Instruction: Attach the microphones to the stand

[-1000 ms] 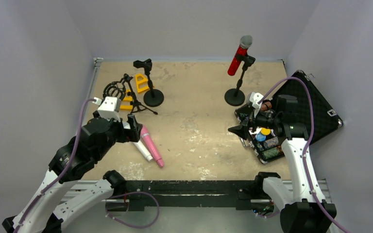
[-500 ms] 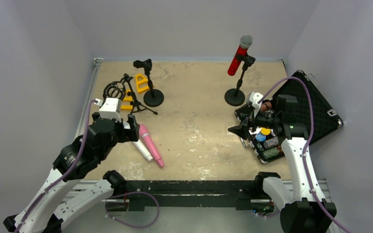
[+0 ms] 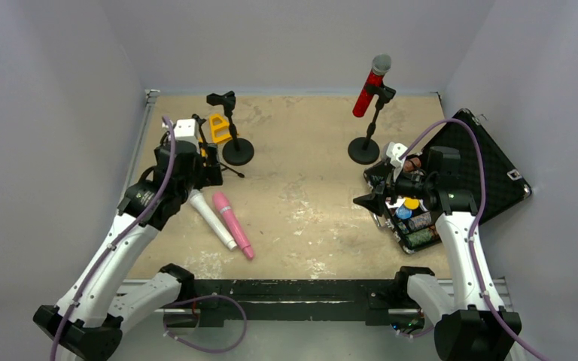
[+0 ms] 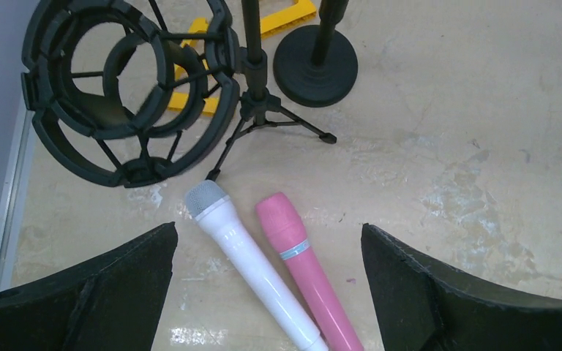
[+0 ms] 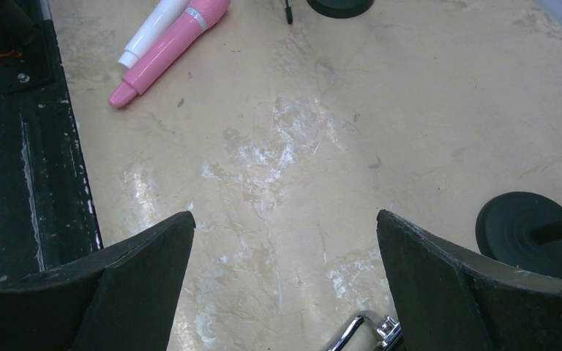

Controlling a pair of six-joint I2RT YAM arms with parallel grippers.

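The white microphone (image 3: 212, 219) and the pink microphone (image 3: 232, 225) lie side by side on the table, also in the left wrist view (image 4: 252, 274) (image 4: 304, 270). The glittery red microphone (image 3: 369, 86) sits clipped in the far right stand (image 3: 364, 149). An empty round-base stand (image 3: 237, 150) and a tripod stand with a shock mount (image 4: 128, 95) are at the far left. My left gripper (image 3: 209, 171) (image 4: 269, 228) is open and empty above the two heads. My right gripper (image 3: 369, 201) (image 5: 285, 215) is open and empty over bare table.
Yellow plastic pieces (image 3: 220, 126) lie behind the left stands. An open black case (image 3: 482, 162) and a box of small items (image 3: 412, 219) lie at the right. A metal handle (image 5: 366, 336) shows under my right gripper. The black rail (image 3: 301, 289) runs along the near edge.
My left arm has drawn back toward the far left, beside the tripod stand, uncovering the white and pink microphones. The microphones and the right arm have not moved.
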